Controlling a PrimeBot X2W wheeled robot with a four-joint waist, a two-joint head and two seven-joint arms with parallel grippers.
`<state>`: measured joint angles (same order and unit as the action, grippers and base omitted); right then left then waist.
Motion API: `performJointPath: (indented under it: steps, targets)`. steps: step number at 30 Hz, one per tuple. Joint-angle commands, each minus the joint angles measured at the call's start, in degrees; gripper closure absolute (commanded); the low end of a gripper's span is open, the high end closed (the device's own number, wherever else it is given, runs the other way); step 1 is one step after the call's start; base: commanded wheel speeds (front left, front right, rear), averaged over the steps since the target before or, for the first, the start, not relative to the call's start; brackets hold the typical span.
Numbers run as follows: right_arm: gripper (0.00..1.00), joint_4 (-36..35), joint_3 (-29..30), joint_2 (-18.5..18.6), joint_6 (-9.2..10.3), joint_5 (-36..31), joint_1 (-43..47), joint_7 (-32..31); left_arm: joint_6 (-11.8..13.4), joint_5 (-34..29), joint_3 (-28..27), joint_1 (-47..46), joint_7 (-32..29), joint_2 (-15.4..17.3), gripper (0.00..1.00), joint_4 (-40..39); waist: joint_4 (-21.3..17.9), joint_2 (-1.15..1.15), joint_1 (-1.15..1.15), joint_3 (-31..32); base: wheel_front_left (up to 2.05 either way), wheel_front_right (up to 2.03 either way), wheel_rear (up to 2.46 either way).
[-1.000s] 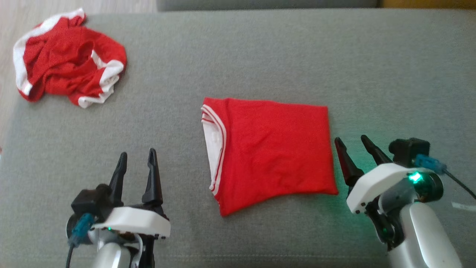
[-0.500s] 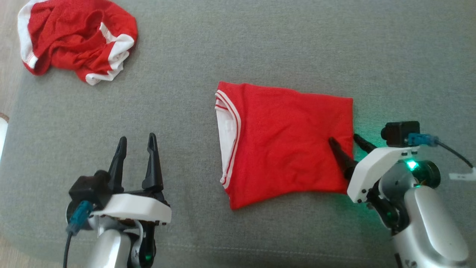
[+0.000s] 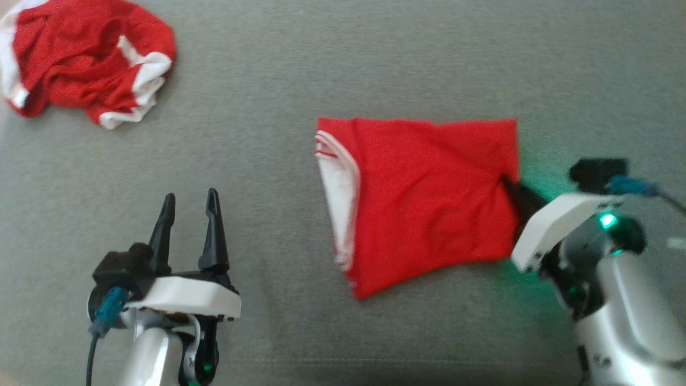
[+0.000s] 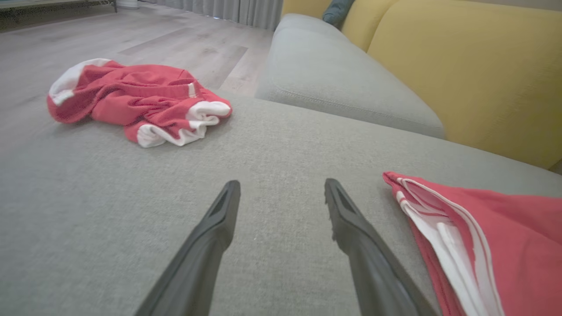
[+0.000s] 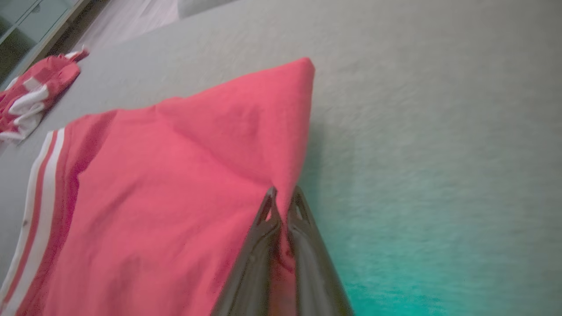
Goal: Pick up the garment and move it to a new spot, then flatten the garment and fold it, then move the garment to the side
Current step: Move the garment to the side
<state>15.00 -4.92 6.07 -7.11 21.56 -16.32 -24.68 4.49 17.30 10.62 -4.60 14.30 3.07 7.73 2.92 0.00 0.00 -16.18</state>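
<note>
garment (image 3: pixel 429 203): red, folded, white striped trim on its left edge. It lies on the grey cushion (image 3: pixel 332 69) a bit right of centre in the head view, and the cloth bunches into creases toward its right edge.
right gripper (image 5: pixel 283 195): fingers pinched tight on the garment's right edge, roughly midway along it. The wrist view shows red cloth squeezed between them.
green glow (image 3: pixel 530 174): on the cushion right beside that grip.
left gripper (image 3: pixel 190 195): lower left of the head view, fingers spread wide with nothing between them, over bare cushion and apart from the garment.
crumpled bundle (image 3: pixel 80 59): red and white clothing heaped in the upper left corner of the head view, well apart from the folded one.
background: yellow backrest (image 4: pixel 461 66) and wood floor (image 4: pixel 131 35) across the top of the left wrist view.
</note>
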Motion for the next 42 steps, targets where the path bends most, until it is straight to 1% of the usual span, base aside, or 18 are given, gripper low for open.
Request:
performJointPath:
  steps: [1,7,16,17,20,23,26,29,36,42]
  targets:
    - [1.0,-1.75,1.0,0.36,-0.37,-0.94,-3.77,1.79,-0.22,-0.71,-1.88,-2.24,0.7,0.25,0.0,-1.55,-1.97,0.0,0.0,-0.34,0.0,0.0,0.0]
    - [1.0,-0.49,4.7,0.35,-0.37,-2.45,-7.28,4.7,-0.88,-2.09,-1.29,-3.46,0.68,1.22,0.0,-1.72,-8.71,0.0,0.0,-1.67,0.0,0.0,0.0]
    - [1.0,0.23,6.42,-0.26,-0.37,-2.28,-10.55,7.09,-1.14,-3.92,0.12,-6.15,-1.97,3.4,0.0,-4.09,-21.65,0.0,0.0,-5.13,0.0,0.0,0.0]
    - [1.0,0.23,6.42,-0.26,-0.37,-2.28,-10.55,7.09,-1.14,-3.92,0.12,-6.15,-1.97,3.4,0.0,-4.09,-21.65,0.0,0.0,-5.13,0.0,0.0,0.0]
    - [1.0,0.96,6.44,-0.78,-0.37,-2.22,-11.67,8.23,-1.2,-4.39,0.57,-6.85,-3.11,4.02,0.0,-5.08,-24.9,0.0,0.0,-6.27,0.0,0.0,0.0]
    - [1.0,1.91,6.18,-1.3,-0.37,-2.04,-12.76,9.37,-1.21,-4.77,1.02,-7.26,-4.12,4.5,0.0,-6.03,-26.98,0.0,0.0,-7.18,0.0,0.0,0.0]
    - [1.0,2.86,6.01,-1.65,-0.37,-1.93,-13.98,10.35,-1.03,-5.03,1.16,-7.55,-4.81,4.93,0.0,-6.99,-27.91,0.0,0.0,-8.0,0.0,0.0,0.0]
    - [1.0,3.92,6.44,-1.88,-0.37,-2.02,-15.31,11.25,-0.96,-5.17,1.4,-7.72,-5.31,5.22,0.0,-7.85,-27.83,0.0,0.0,-8.56,0.0,0.0,0.0]
    - [1.0,7.61,9.01,-1.82,-0.37,-3.05,-20.59,12.07,-0.2,-4.86,0.75,-7.98,-5.42,5.67,0.0,-9.32,-25.59,0.0,0.0,-9.37,0.0,0.0,0.0]
    - [1.0,13.6,14.41,0.77,-0.37,-7.01,-28.59,12.31,0.15,-4.5,0.57,-8.23,-4.99,5.72,0.0,-9.85,-23.07,0.0,0.0,-9.91,0.0,0.0,0.0]
